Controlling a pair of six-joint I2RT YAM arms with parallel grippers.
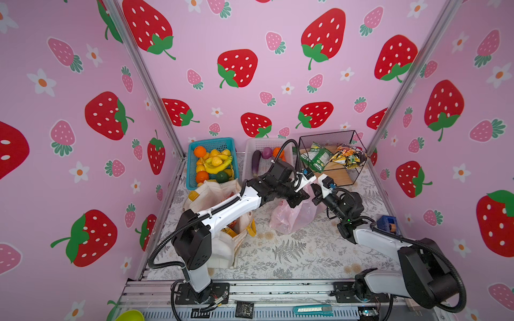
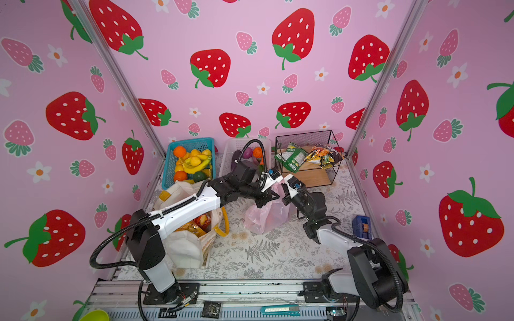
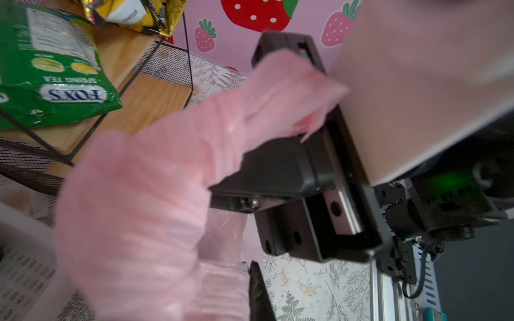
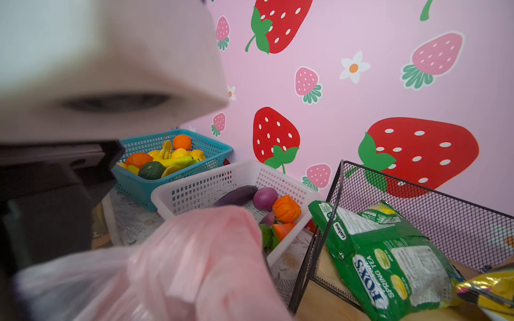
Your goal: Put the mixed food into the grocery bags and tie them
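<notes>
Strawberry walls surround me: my left gripper [image 1: 296,201] and right gripper [image 1: 314,194] both clamp handles of the pink bag [image 1: 289,219], knot seemingly unfinished, vegetables [image 1: 256,164] and snack packets [image 1: 317,159] not yet bagged.

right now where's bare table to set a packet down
Best: the bare table in front of the pink bag, between the canvas tote and the right arm. Smaller strip: between the wire basket and the blue tape dispenser. Crowded: the blue basket and white basket at the back, and around the pink bag.

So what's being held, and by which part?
The pink bag: left gripper and right gripper each pinch a bunched strip of plastic at its top.
</notes>
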